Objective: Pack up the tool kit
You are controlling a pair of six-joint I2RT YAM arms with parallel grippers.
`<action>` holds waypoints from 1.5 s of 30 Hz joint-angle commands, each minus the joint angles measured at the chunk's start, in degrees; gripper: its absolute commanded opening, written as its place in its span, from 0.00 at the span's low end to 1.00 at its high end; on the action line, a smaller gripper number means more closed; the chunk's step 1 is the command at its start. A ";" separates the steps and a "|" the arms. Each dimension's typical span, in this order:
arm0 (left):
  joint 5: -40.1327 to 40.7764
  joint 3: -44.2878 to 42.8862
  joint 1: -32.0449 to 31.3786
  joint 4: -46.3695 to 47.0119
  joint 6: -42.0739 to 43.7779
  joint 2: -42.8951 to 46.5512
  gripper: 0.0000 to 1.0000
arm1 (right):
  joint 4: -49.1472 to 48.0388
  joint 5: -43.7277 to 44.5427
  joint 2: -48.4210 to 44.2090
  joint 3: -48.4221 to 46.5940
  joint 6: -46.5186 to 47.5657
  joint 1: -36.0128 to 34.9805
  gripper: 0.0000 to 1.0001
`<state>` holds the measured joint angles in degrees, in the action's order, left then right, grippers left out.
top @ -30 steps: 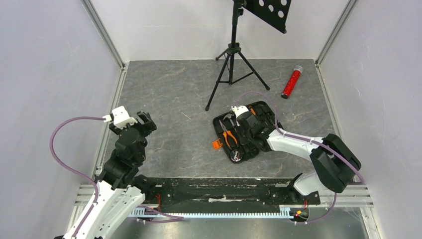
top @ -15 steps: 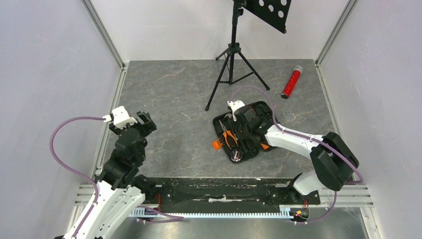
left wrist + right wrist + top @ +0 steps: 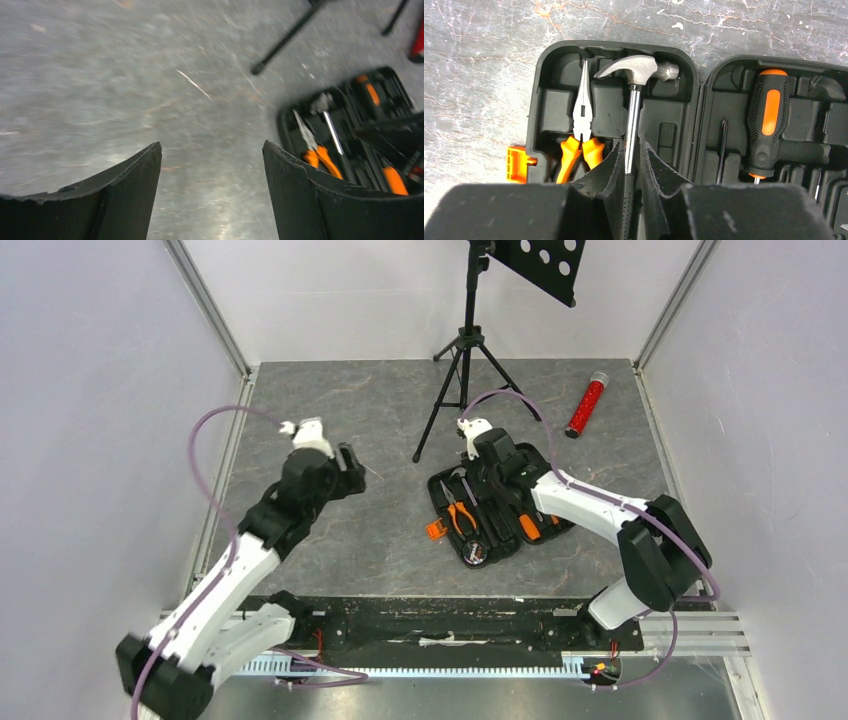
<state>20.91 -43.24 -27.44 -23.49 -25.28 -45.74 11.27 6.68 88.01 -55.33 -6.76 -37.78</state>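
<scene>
Grey, stone-patterned table (image 3: 330, 410) filled the view from above, and on it the tool kit (image 3: 478, 540) lay open, right of the middle and near the right arm. The right gripper (image 3: 503, 485) hung low over the far half of the case. The left gripper (image 3: 352, 468) was over bare table, well apart from the kit on its left side. A black tripod stand (image 3: 465, 370) stood at the back, and a red tube (image 3: 586, 405) lay near the far right corner.

From the left wrist, the picture was blurred. The left gripper (image 3: 210, 190) stood wide, with only the table between its fingers (image 3: 135, 185) – nothing held. The tool kit (image 3: 295, 117) showed on the right, with orange-handled pliers (image 3: 315, 150) in it.

From the right wrist, both halves of the tool kit (image 3: 544, 65) were seen from above. The hammer (image 3: 639, 67) lay in its recess beside the pliers (image 3: 583, 125), a screwdriver (image 3: 766, 125) lay in the other half, and an orange latch (image 3: 516, 164) stuck out at the left edge. The right gripper (image 3: 630, 150) was narrow – its fingers nearly shut, in the air above the hammer.
</scene>
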 commanded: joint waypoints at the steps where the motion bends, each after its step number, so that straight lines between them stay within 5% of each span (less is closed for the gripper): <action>1: -18.87 -5.82 -0.64 2.49 -8.85 -12.42 0.80 | -2.84 -3.88 1.10 -1.34 1.11 1.62 0.17; 9: -22.88 -16.08 -5.08 4.47 -11.55 -35.82 0.80 | -7.56 -9.83 3.49 0.17 1.18 3.79 0.16; 17: -22.79 -21.53 -6.90 7.76 -13.15 -47.46 0.81 | -9.57 -12.30 7.48 -1.00 1.46 5.50 0.12; 45: -22.31 -25.31 -8.77 7.58 -13.58 -56.49 0.78 | -8.66 -12.69 10.45 -5.93 2.44 6.31 0.11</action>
<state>-1.19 -66.61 -35.81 -17.41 -37.08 -102.74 3.11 -6.61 97.58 -58.39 -5.23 -31.75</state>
